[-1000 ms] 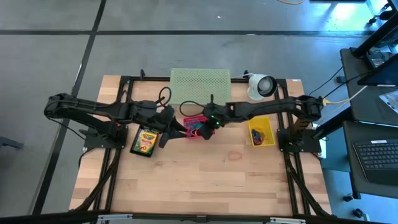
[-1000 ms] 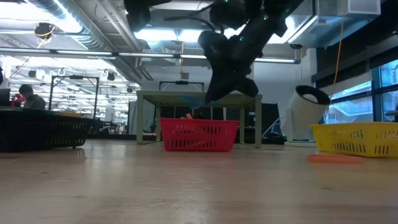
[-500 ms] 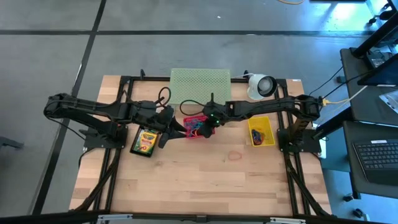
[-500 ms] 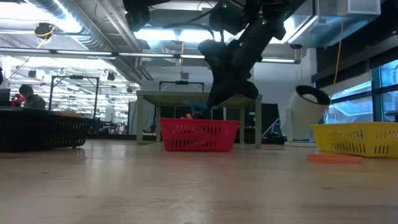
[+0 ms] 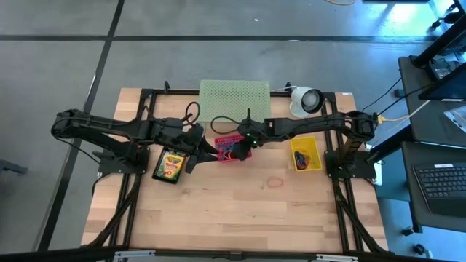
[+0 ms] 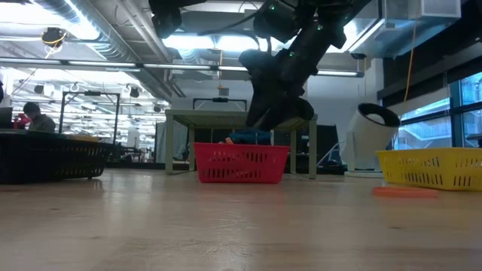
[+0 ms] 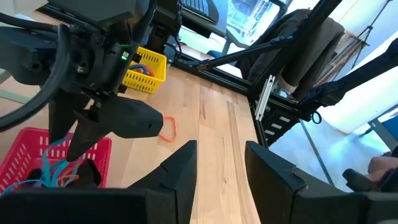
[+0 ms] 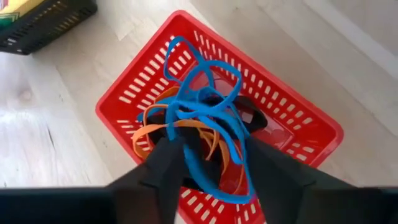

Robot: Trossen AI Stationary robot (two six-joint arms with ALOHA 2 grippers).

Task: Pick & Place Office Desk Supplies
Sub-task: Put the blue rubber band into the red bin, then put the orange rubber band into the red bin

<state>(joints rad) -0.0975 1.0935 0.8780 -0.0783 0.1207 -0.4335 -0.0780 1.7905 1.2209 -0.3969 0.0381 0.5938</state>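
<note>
A red basket [image 5: 228, 148] [image 8: 292, 118] stands mid-table with blue rubber-band loops [image 8: 205, 106] and orange ones [image 8: 149, 134] piled in it. My right gripper [image 5: 243, 151] [image 8: 214, 148] hangs just above it, open, pointing down, with the blue loops showing between its fingers. My left gripper [image 5: 198, 153] [image 7: 221, 149] is open beside the basket's left side with nothing between its fingers. A crayon box [image 5: 169, 164] lies in a black basket [image 5: 167, 176] under the left arm. One orange loop [image 7: 168, 128] lies flat on the table. My right gripper stands over the blue loops with a finger [image 8: 166, 163] on either side of them. The loops lie on the pile in the red basket. I cannot tell whether a strand [image 8: 189, 158] still touches that finger.
A yellow basket [image 5: 306, 154] with small supplies stands to the right of the red one. The pale green mesh stand [image 5: 234, 98] and a white round device [image 5: 306, 100] are at the far edge. Bare wood [image 5: 233, 211] fills the near half.
The blue loops that hung under my right gripper have dropped into the red basket. The gripper has stayed above the basket.
</note>
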